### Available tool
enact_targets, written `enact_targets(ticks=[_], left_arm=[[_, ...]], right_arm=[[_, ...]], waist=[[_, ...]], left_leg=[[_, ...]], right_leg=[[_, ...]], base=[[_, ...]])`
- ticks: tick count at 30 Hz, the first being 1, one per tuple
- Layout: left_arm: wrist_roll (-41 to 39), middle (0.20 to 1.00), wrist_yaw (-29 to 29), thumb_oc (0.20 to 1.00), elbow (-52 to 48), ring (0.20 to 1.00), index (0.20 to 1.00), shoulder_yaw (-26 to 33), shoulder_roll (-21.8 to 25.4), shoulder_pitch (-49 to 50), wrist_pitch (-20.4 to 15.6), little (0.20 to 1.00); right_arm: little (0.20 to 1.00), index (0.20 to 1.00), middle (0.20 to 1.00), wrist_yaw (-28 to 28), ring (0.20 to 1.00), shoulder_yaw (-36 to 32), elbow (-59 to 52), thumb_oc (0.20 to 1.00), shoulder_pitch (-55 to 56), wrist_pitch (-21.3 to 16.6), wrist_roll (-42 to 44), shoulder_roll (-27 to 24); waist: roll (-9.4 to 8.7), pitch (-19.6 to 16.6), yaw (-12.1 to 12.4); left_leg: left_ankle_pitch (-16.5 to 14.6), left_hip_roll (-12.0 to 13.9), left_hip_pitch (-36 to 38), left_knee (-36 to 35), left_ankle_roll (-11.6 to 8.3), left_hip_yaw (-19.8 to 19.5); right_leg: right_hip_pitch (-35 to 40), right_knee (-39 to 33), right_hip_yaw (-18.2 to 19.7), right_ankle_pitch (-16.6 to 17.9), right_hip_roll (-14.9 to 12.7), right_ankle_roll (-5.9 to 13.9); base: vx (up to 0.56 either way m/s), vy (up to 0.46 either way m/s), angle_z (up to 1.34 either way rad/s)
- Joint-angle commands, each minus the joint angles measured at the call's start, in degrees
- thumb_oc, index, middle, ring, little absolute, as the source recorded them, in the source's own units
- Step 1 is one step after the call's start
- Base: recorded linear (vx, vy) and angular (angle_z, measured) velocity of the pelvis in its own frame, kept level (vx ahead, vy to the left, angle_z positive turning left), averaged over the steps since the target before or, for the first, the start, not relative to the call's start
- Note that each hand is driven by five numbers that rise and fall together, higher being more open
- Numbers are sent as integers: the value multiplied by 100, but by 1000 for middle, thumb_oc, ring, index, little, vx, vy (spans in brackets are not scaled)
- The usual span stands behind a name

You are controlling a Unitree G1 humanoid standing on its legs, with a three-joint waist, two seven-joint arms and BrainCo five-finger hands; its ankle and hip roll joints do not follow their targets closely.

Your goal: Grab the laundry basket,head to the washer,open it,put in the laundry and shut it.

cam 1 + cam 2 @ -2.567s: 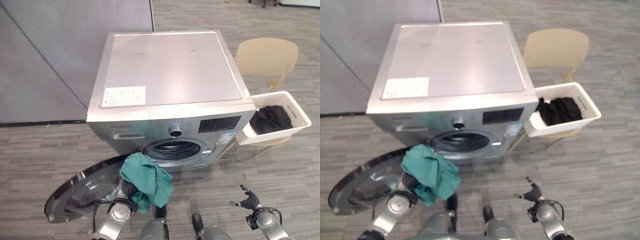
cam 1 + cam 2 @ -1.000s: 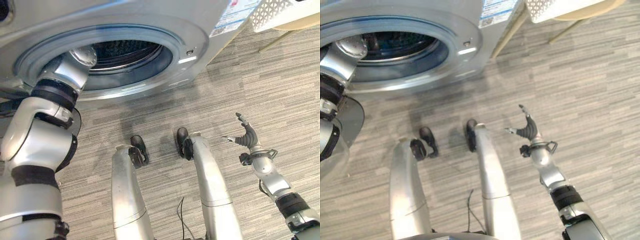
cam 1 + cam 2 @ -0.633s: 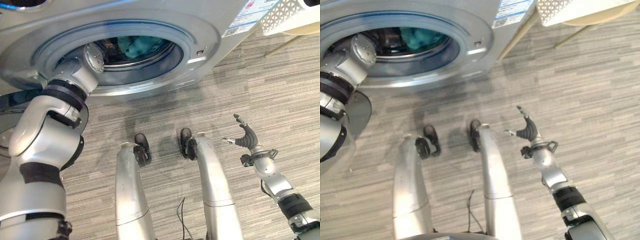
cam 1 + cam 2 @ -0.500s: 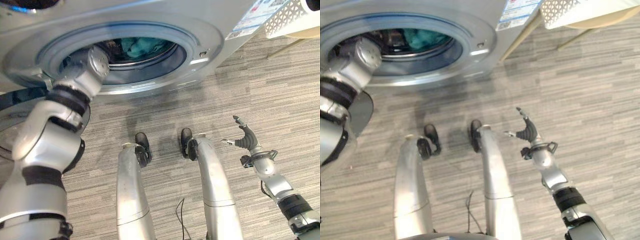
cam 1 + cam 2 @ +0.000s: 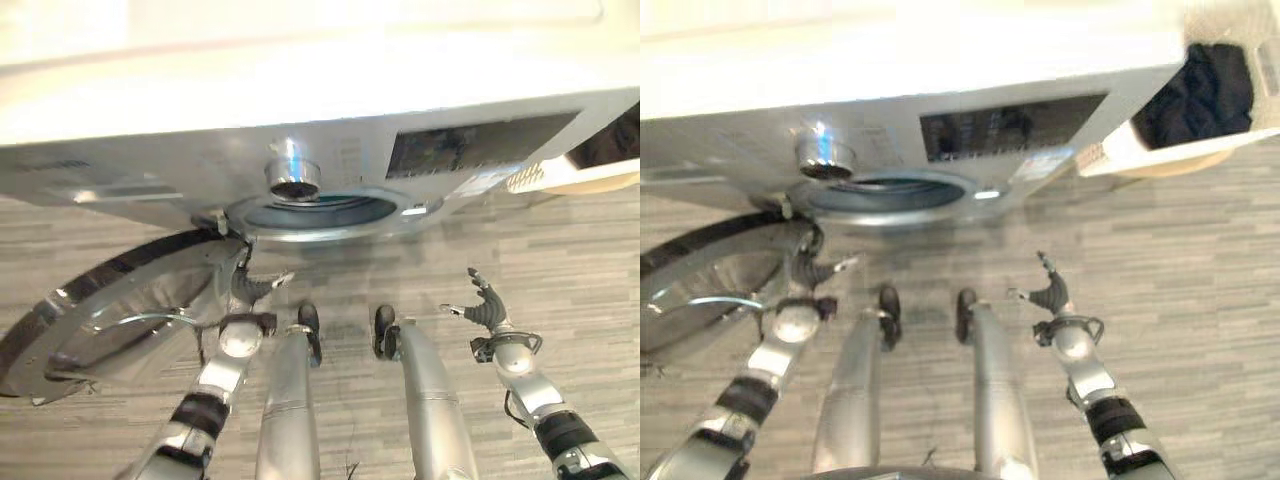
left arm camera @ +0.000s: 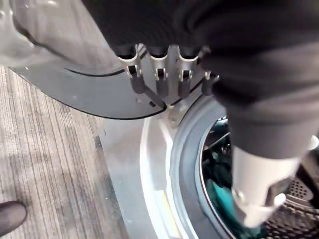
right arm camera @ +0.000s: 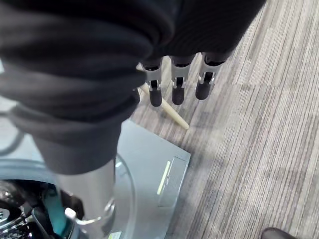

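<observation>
The silver washer (image 5: 200, 170) stands before me, its round door (image 5: 110, 320) swung open to the left. Inside the drum lies a teal garment (image 6: 222, 196), also seen as teal cloth (image 7: 55, 219) in the right wrist view. My left hand (image 5: 254, 290) hangs open and empty just below the drum opening (image 5: 320, 212), beside the door's hinge. My right hand (image 5: 1050, 295) is open and empty too, held over the floor to the right of the washer's front. The white laundry basket (image 5: 1120, 150) sits on a chair at the washer's right, with dark laundry (image 5: 1200, 90) in it.
The open door takes up the floor at the lower left. A chair's tan leg (image 7: 169, 112) slants down beside the washer's right corner. Grey striped carpet (image 5: 1200, 260) spreads to the right.
The camera has lifted, so the washer's front panel now shows. My left arm has come out of the drum, its hand now empty below the opening; the teal garment stays inside. The right hand is unchanged.
</observation>
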Motion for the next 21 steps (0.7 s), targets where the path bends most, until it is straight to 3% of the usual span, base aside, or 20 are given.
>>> enact_targets(ticks=[1,2,4,7,9,11,14,17,21], left_arm=[[-260,1000,-260,1000,124,1000,1000,62,-80,396,-317,1000],[-337,1000,-344,1000,151,1000,1000,101,-132,590,-289,1000],[-138,1000,-582,1000,463,1000,1000,182,-186,1140,-217,1000],[118,1000,-738,1000,683,1000,1000,183,-179,1440,-166,1000],[232,1000,-794,1000,732,1000,1000,163,-149,1477,-141,1000],[553,1000,-810,1000,881,1000,1000,104,-138,1629,-127,1000],[663,1000,-844,1000,953,1000,1000,55,-159,1630,-126,1000],[800,1000,-971,1000,1080,1000,1000,-13,-215,1760,-67,1000],[894,1000,-998,1000,1074,1000,1000,-76,-194,1693,-43,1000]], right_arm=[[1000,1000,1000,57,1000,-75,-2,1000,595,7,-133,-186],[1000,1000,1000,105,1000,-83,84,1000,650,32,-167,-151],[1000,1000,1000,261,1000,-154,402,1000,835,38,-266,-83],[1000,1000,1000,328,1000,-259,660,1000,1007,1,-264,-13],[1000,1000,1000,361,1000,-279,690,1000,1062,-23,-252,-10],[1000,1000,1000,400,1000,-342,827,1000,1136,-70,-172,38],[1000,1000,1000,409,1000,-415,866,1000,1165,-99,-98,56],[1000,1000,1000,467,1000,-512,958,1000,1296,-50,14,142],[1000,1000,1000,455,1000,-502,1025,1000,1318,18,101,241]], waist=[[103,-281,-58],[93,-274,-36],[63,-382,-13],[49,-555,-52],[49,-640,-49],[10,-783,-15],[11,-904,-30],[57,-1133,-130],[53,-1060,-231]], left_leg=[[474,84,1124,-1235,54,39],[533,50,1468,-1479,58,44],[929,-35,2579,-2483,79,174],[1058,-62,3492,-3178,30,239],[1118,-78,3721,-3374,19,252],[1106,-265,4201,-3657,-5,-52],[1072,-390,4438,-3880,13,-312],[1014,-416,4920,-4280,96,-8],[910,-411,5112,-4391,188,501]], right_leg=[[1332,-1596,-37,552,90,323],[1698,-1893,-50,609,91,357],[2774,-2910,-33,1059,147,474],[3692,-3679,51,1287,189,589],[3907,-3902,85,1378,207,613],[4445,-4433,249,1550,199,682],[4692,-4720,333,1664,177,760],[4977,-4957,609,1784,171,846],[4801,-4759,1036,1842,274,976]], base=[[100,-3,-8],[57,3,-16],[244,39,-13],[260,55,-22],[135,49,-4],[167,83,-14],[188,116,-36],[148,131,-29],[10,130,-77]])
